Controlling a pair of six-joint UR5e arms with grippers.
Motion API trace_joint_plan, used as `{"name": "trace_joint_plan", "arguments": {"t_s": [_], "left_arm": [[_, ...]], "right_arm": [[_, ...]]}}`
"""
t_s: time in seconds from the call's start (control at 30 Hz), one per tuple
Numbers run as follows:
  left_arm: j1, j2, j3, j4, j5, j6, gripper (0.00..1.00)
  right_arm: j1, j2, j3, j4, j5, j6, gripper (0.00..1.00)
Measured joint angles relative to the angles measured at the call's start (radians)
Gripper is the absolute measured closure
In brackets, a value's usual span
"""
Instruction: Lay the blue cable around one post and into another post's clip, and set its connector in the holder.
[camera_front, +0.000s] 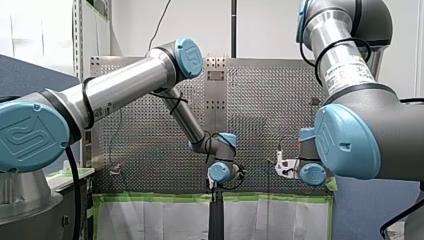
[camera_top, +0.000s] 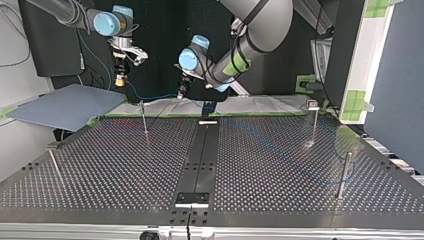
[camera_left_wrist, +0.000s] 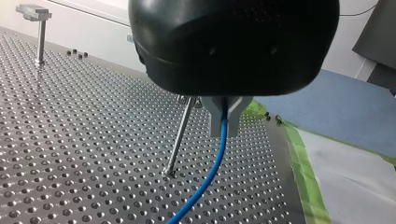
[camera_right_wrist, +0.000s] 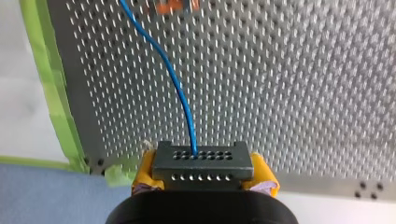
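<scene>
**Table.** The perforated table carried every fixture. One slim reference post, standing in the plate, serves as the datum below.

**Arms.** The left arm reached in toward the post. The right arm came in beyond the post.

**Grippers.**
- The left gripper hung just beside the post, above the plate, with its fingers clenched on the blue cable. This mid-length grip probably lets the arm steer the line around the post.
- The right gripper was beyond the post, over the edge marked with green tape. Its yellow pads were clamped on the connector. Holding this end probably keeps it under control until routing is done.

**Clip post.** A second post topped by a clip stood well apart from the reference post. The cable was not in the clip.

**Connector.** It was a dark block with two rows of small holes. The cable left it from the upper row. It was in no holder.

**Cable.** From the left gripper it ran down and passed near the foot of the reference post. It was not wrapped around the post.

**Markings.** The blue joint caps bore an embossed emblem that could not be read as letters. The print on a label on the right arm's tube was too small to read.
</scene>
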Motion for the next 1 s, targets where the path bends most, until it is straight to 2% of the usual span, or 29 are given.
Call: {"name": "trace_joint_plan", "arguments": {"t_s": [0.1, 0.4, 0.57, 0.7, 0.87, 1.0], "left_arm": [[0.001, 0.0, 0.0, 0.0, -0.001, 0.0, 0.98], [0.0, 0.0, 0.001, 0.0, -0.001, 0.003, 0.98], [-0.006, 0.0, 0.001, 0.002, 0.0, 0.022, 0.98], [-0.01, 0.0, 0.003, 0.004, 0.0, 0.033, 0.98], [-0.024, -0.001, 0.027, 0.011, 0.001, 0.038, 0.98], [-0.036, -0.001, 0.052, 0.0, -0.006, 0.037, 0.98]], "right_arm": [[-0.018, 0.0, -0.007, 0.001, 0.007, 0.01, 1.0], [-0.069, 0.001, -0.014, 0.04, 0.007, 0.015, 1.0], [-0.115, 0.001, -0.014, 0.075, -0.031, 0.017, 1.0], [-0.151, 0.001, -0.016, 0.076, -0.071, 0.018, 1.0], [-0.168, 0.001, -0.022, 0.058, -0.107, 0.026, 1.0], [-0.17, 0.001, -0.031, 0.051, -0.115, 0.034, 1.0]]}}
